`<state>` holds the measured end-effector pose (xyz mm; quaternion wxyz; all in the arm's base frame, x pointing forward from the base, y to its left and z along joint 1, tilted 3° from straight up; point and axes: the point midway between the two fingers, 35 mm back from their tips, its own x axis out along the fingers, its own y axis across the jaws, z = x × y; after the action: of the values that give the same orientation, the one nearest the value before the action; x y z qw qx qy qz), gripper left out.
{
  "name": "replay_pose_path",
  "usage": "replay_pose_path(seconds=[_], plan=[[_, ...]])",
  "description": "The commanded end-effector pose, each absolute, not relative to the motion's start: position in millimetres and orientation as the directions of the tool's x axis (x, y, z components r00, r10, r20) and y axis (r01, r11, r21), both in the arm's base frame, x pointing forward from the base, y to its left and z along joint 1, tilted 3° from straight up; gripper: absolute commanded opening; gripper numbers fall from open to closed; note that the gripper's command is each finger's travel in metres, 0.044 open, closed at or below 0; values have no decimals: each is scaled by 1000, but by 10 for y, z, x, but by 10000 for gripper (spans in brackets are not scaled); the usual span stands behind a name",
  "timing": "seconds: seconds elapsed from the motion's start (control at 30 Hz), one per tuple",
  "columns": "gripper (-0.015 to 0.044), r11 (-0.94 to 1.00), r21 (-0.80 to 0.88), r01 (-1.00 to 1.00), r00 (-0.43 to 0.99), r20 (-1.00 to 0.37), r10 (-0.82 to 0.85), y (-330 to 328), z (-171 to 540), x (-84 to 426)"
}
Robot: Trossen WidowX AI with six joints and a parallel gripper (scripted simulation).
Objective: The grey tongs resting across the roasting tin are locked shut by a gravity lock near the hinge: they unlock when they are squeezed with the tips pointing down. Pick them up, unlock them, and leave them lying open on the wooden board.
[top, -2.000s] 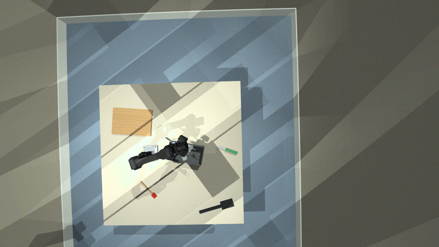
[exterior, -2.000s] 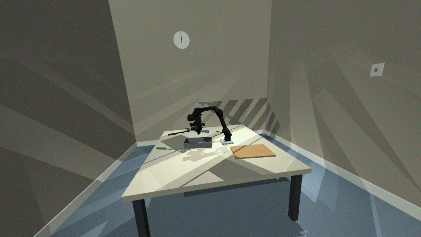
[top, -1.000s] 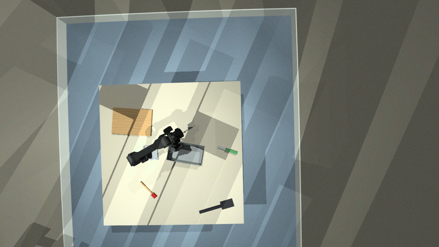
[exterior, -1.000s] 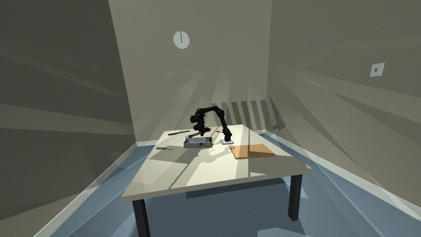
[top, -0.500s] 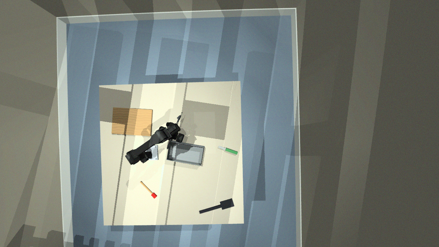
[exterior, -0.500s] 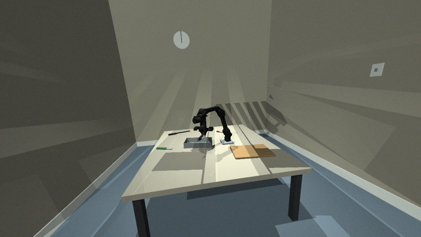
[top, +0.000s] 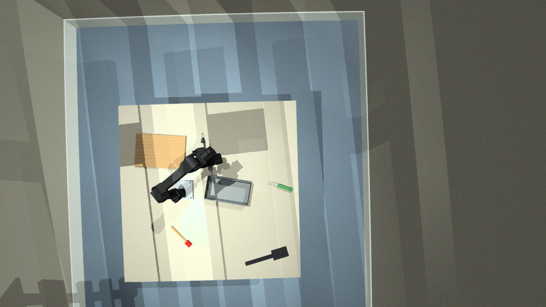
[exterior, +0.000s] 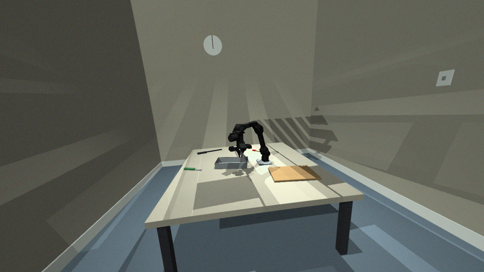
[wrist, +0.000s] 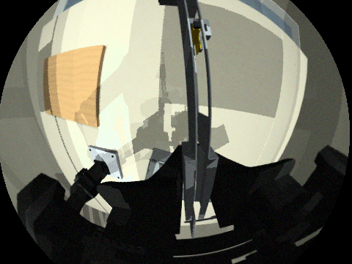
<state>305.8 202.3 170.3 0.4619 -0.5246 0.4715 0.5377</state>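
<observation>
My gripper [exterior: 241, 152] [wrist: 188, 148] is shut on the grey tongs [top: 203, 140] [wrist: 192, 99], near their lower part in the wrist view. They are held above the table beside the roasting tin, with the hinge end pointing away from it. The two arms lie close together, and a yellow part shows near the hinge. The lock's state and the exact tilt cannot be told. The arm hides the middle of the tongs in the top view. The wooden board [top: 160, 150] [exterior: 294, 173] [wrist: 77, 84] lies flat, with nothing on it.
The roasting tin [top: 248, 194] [exterior: 231, 166] stands beside the arm's base plate [top: 189, 189] [wrist: 115, 161]. A green-handled tool [top: 285, 187] [exterior: 189, 168], a red-headed brush [top: 188, 243] and a black spatula [top: 280, 253] [exterior: 202, 152] lie farther off.
</observation>
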Motion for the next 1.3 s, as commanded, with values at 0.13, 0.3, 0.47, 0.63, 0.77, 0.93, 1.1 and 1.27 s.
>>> replay_pose_path(seconds=[0.13, 0.3, 0.47, 0.63, 0.77, 0.93, 1.1, 1.27], plan=[[-150, -462, 18, -887, -26, -1000, 10, 2203, 1720, 2939], [-150, -633, 14, -774, -27, -1000, 11, 2298, 1724, 2868], [-150, -777, 9, -629, -28, -1000, 11, 2392, 1728, 2793], [-150, -889, 3, -457, -29, -1000, 12, 2482, 1732, 2715], [-150, -952, -3, -306, -30, -999, 13, 2554, 1735, 2650], [-150, -994, -10, -105, -31, -999, 13, 2640, 1739, 2567], [-150, -995, -17, 99, -33, -999, 13, 2723, 1743, 2482], [-150, -954, -23, 300, -34, -999, 14, 2803, 1747, 2393]])
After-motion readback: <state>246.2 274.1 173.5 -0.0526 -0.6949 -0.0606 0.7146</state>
